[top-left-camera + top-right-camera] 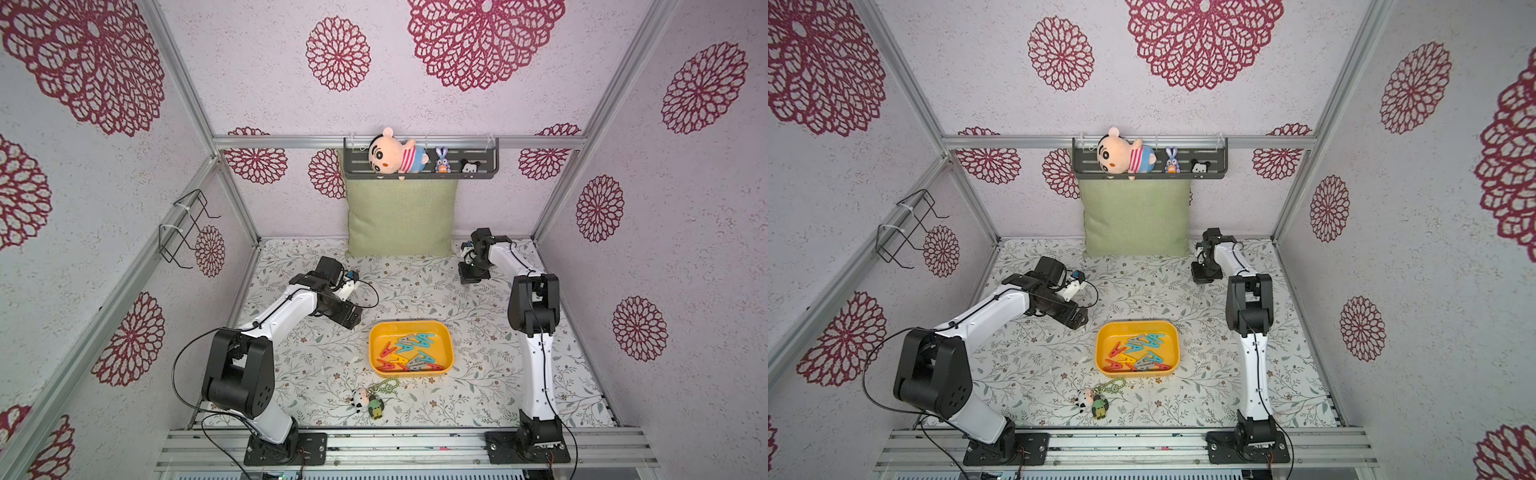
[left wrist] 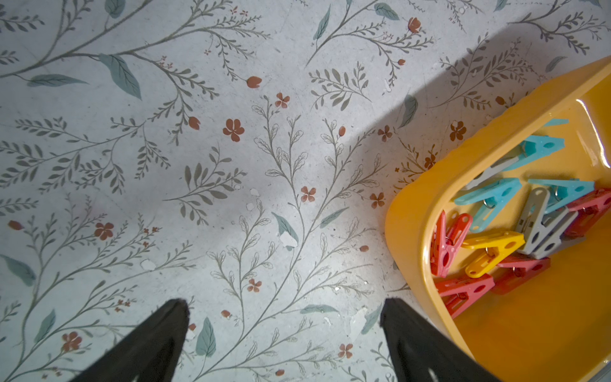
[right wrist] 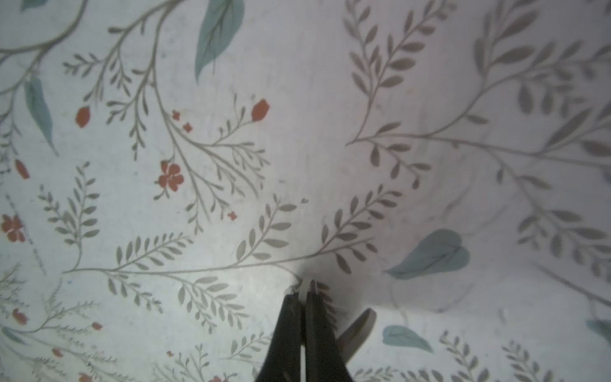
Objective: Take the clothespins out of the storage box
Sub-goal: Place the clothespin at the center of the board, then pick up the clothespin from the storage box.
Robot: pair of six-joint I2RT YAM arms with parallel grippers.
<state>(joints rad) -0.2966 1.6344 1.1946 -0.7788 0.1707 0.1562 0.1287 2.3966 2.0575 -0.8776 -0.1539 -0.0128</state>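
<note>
Left arm bent at a raised elbow, forearm reaching in toward the middle. The left hand points down over the floral worktop, just beside the far left corner of the storage box. In the left wrist view this hand is spread wide and empty, one finger close to the box's rim. Right arm stretched to the far right corner, near the green cushion. The right hand is low over the worktop, fingers pressed together, gripping a grey clothespin. The yellow box sits mid-worktop with the clothespins heaped inside: red, teal, grey and one yellow. A plush keychain lies just in front of the box.
</note>
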